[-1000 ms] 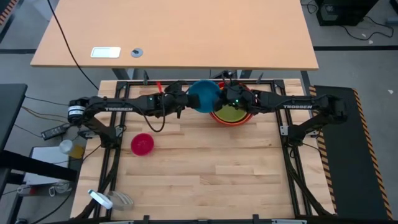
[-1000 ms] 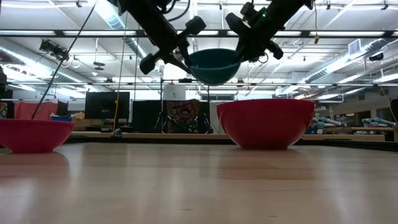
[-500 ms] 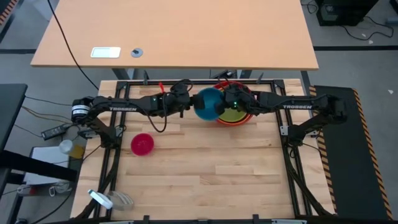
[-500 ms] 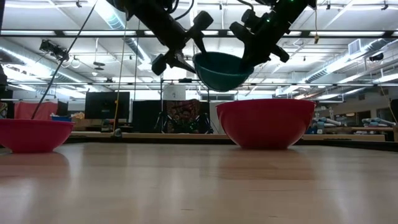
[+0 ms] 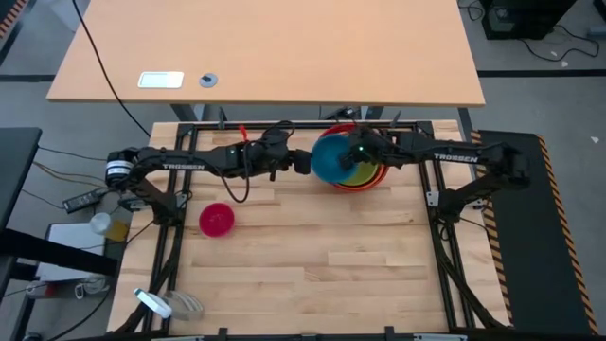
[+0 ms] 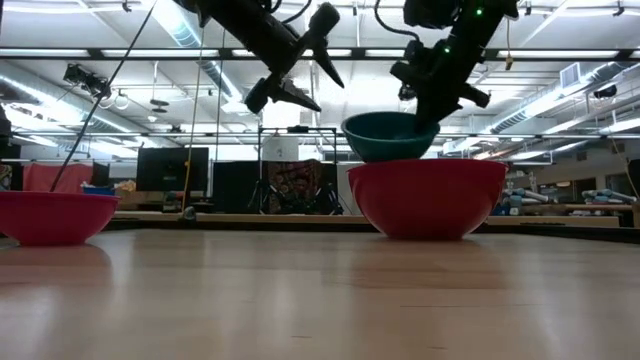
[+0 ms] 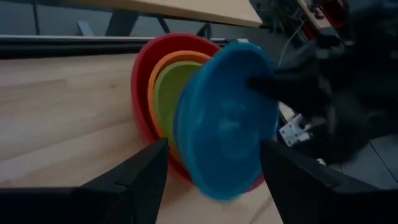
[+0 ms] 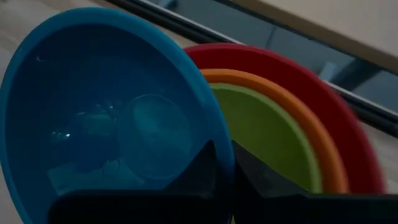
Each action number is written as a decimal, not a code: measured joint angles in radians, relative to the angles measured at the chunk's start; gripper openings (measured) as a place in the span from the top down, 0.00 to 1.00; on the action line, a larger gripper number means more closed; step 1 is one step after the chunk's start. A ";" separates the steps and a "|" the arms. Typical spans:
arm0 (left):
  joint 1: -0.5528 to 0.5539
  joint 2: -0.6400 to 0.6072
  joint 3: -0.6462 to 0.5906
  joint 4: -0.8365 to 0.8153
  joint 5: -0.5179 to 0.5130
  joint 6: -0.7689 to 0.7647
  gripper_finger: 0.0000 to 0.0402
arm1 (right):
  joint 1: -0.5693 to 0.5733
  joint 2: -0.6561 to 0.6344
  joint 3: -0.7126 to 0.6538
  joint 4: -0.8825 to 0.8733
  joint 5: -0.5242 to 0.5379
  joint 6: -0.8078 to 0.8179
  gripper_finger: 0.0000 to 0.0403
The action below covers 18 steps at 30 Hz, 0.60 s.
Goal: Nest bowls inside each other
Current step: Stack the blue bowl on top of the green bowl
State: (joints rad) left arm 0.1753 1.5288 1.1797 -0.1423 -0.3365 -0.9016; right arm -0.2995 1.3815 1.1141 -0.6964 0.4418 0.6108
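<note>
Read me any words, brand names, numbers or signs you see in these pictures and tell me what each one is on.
"TROSSEN" on the left arm, white letters, seen from above.
"TROSSEN" on the right arm, white letters, seen from above.
The white card on the far desk may carry print, but it is too small to read.
The bowls carry no lettering that shows.

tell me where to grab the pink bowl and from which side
Grip the pink bowl by its rim, coming from above: it sits upright and alone on the table, so one finger can likely go inside the wall and one outside. The left gripper, open, is nearer.
</note>
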 joint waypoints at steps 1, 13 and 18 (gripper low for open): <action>0.000 -0.008 0.000 -0.007 0.004 0.003 0.37 | -0.011 -0.006 0.000 -0.015 0.000 0.000 0.92; -0.014 -0.068 0.000 -0.022 0.100 0.143 0.37 | -0.167 -0.029 -0.086 -0.052 -0.086 -0.081 0.92; -0.040 -0.073 -0.001 -0.133 0.117 0.172 0.37 | -0.205 -0.028 -0.204 0.050 -0.180 -0.089 0.92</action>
State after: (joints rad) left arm 0.1353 1.4559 1.1786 -0.2755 -0.2192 -0.7300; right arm -0.5046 1.3537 0.9101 -0.6459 0.2614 0.5217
